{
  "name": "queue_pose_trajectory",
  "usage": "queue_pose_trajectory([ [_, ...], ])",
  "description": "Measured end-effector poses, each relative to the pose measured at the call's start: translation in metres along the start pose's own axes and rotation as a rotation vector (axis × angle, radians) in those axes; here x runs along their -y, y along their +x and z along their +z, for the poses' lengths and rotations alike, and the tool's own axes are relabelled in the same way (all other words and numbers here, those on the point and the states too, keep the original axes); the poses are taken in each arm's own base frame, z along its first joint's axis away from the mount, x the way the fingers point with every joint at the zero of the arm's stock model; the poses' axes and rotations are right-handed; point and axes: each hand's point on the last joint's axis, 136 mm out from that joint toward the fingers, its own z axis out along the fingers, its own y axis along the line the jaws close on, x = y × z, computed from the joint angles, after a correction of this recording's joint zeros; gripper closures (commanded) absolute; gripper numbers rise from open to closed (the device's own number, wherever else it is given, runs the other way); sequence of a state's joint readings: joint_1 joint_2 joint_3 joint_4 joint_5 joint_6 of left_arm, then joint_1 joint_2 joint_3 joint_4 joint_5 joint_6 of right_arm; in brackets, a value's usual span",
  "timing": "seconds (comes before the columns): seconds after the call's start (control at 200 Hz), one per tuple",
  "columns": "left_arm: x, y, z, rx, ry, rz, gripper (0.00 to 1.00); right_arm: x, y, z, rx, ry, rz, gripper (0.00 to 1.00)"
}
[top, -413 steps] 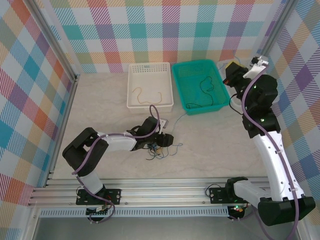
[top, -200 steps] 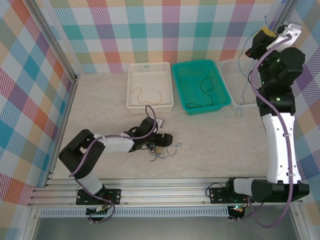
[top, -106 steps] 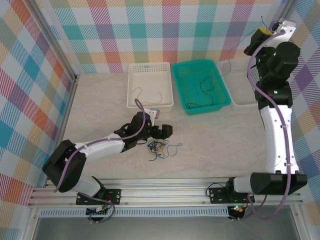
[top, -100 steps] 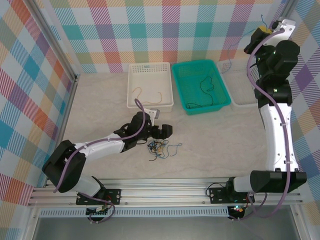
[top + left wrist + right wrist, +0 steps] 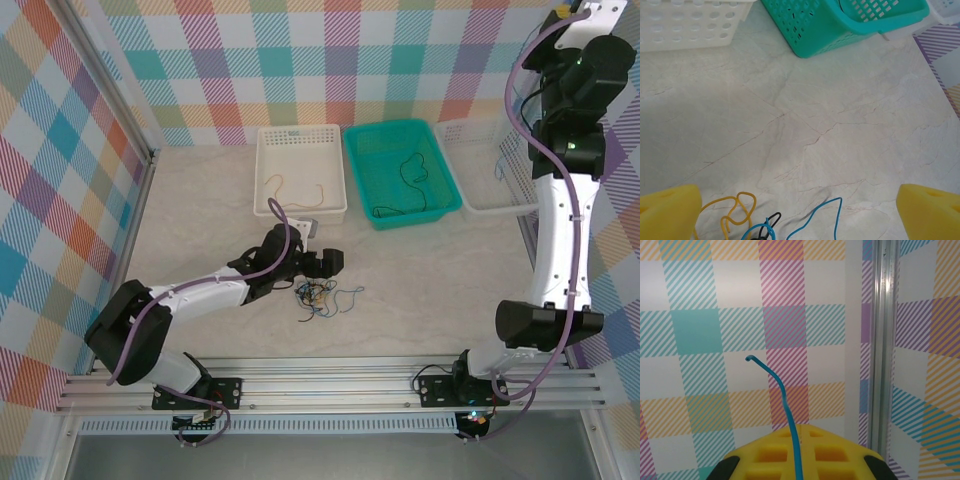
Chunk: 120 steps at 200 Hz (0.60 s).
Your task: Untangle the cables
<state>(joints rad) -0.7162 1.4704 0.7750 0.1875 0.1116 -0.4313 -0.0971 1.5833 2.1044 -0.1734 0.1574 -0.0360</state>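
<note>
The right gripper point(image 5: 799, 442) pinches a blue cable point(image 5: 784, 402) high; the thin cord could slip free; the left gripper point(image 5: 800, 220) hangs spread over the tangle point(image 5: 740, 220).

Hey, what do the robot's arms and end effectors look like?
The left arm and right arm have white links, black joints and a purple cable along each. The left end effector and right end effector have blocky yellow pads.

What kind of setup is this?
Probably a lab robot cell: plaid enclosure walls, aluminium rail frame, baskets and tangled cables on the tabletop, right end effector holding a blue cable.
</note>
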Motion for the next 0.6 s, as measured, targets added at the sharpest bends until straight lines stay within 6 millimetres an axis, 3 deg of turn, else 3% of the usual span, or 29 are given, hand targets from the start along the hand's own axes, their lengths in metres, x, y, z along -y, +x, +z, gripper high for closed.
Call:
queue_pose_trajectory([
  [0.065, -0.003, 0.005, 0.005, -0.017, -0.007, -0.005, 0.0, 0.0, 0.018, 0.0, -0.037, 0.0, -0.008, 1.0],
  [0.12, -0.005, 0.01, 0.009, -0.035, -0.01, -0.01, 0.0, 0.001, 0.046, 0.002, -0.089, 0.005, -0.011, 1.0],
  [0.31, -0.005, 0.014, 0.015, -0.058, -0.006, -0.021, 0.0, 0.012, 0.197, 0.011, -0.367, 0.078, -0.026, 1.0],
  [0.385, -0.004, 0.011, 0.015, -0.054, -0.003, -0.021, 0.0, 0.016, 0.239, 0.015, -0.451, 0.102, -0.032, 1.0],
  [0.5, -0.003, 0.01, 0.015, -0.052, -0.003, -0.021, 0.0, 0.016, 0.256, 0.018, -0.484, 0.105, -0.033, 1.0],
  [0.6, -0.004, 0.011, 0.015, -0.055, -0.005, -0.024, 0.0, 0.013, 0.233, 0.023, -0.437, 0.093, -0.025, 1.0],
])
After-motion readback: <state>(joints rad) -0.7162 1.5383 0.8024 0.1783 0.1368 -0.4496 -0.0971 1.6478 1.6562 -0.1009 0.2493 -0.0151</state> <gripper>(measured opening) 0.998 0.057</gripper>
